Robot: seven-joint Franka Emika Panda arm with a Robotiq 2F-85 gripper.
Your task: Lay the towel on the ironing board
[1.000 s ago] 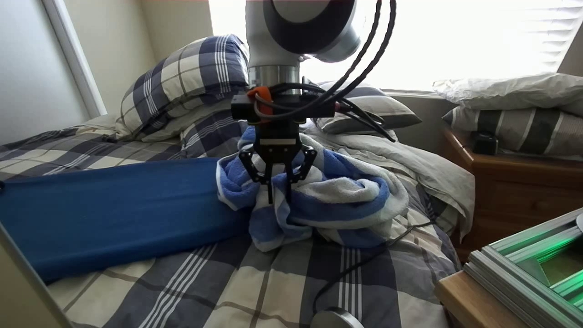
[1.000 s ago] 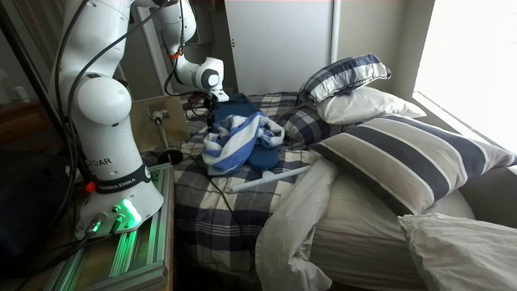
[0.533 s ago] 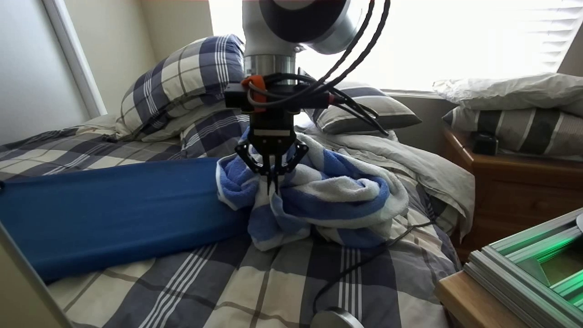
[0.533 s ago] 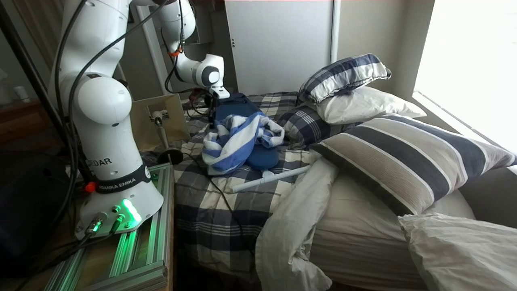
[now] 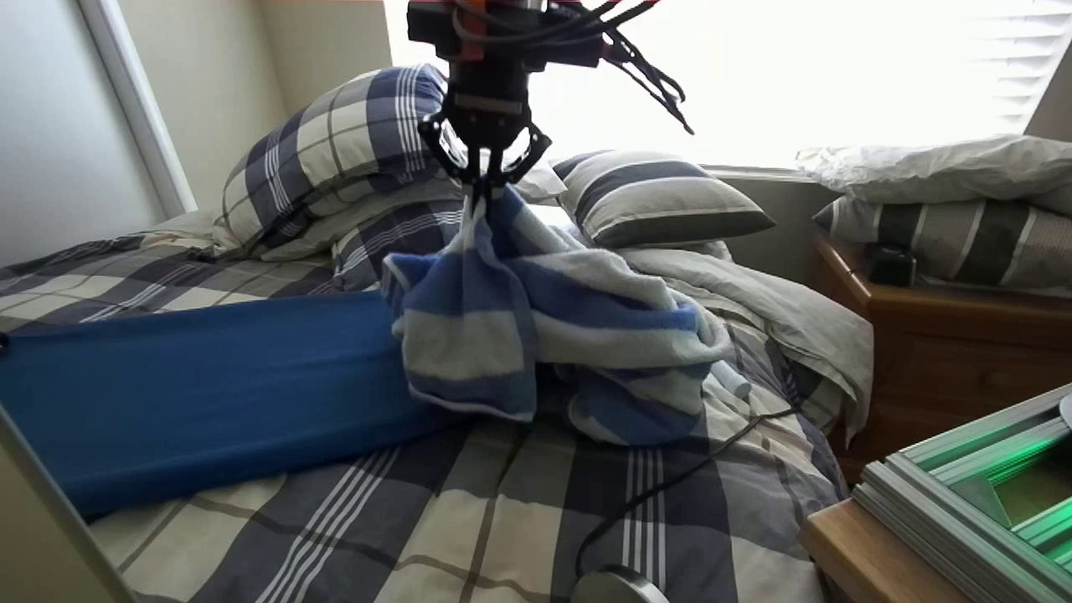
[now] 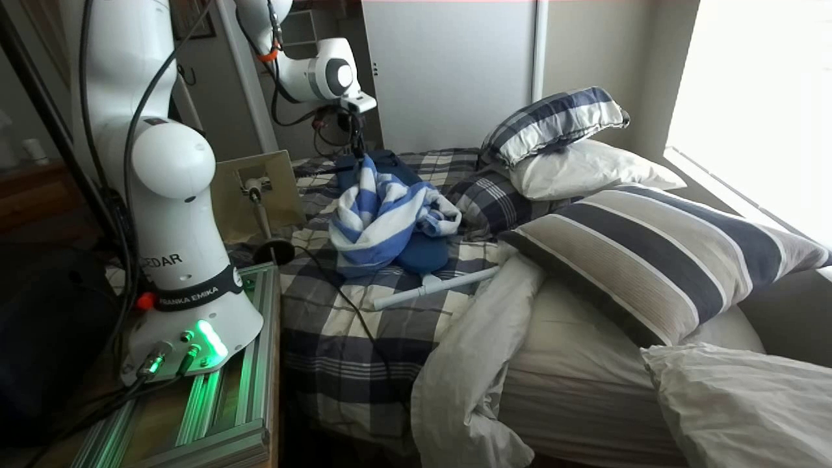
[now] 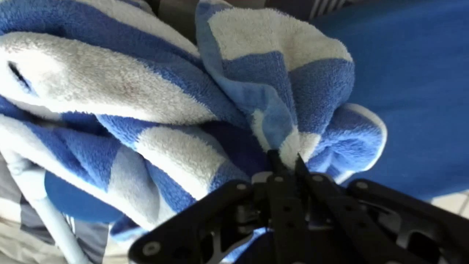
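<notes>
The blue-and-white striped towel (image 5: 603, 289) is bunched over one end of the ironing board, part hanging in folds; it also shows in an exterior view (image 6: 383, 224) and the wrist view (image 7: 110, 80). The royal-blue ironing board (image 5: 226, 394) lies on the bed, its long part uncovered; its rounded end (image 6: 422, 255) shows below the towel. My gripper (image 5: 481, 199) is shut on a pinched fold of the towel and holds it raised above the board. In the wrist view the fingertips (image 7: 287, 159) close round a white edge. The towel hides the board beneath.
Plaid bedding (image 5: 435, 519) lies under the board. Plaid pillows (image 5: 335, 142) and a striped pillow (image 5: 662, 201) lie behind. A white bar (image 6: 435, 286) sticks out at the board's end. A dark cable (image 5: 662, 486) crosses the bed. A metal frame (image 5: 946, 502) stands at the side.
The gripper was open in the towel, then closed on a fold. It has since risen, drawing that part of the towel up into a peak, with a flap hanging down.
</notes>
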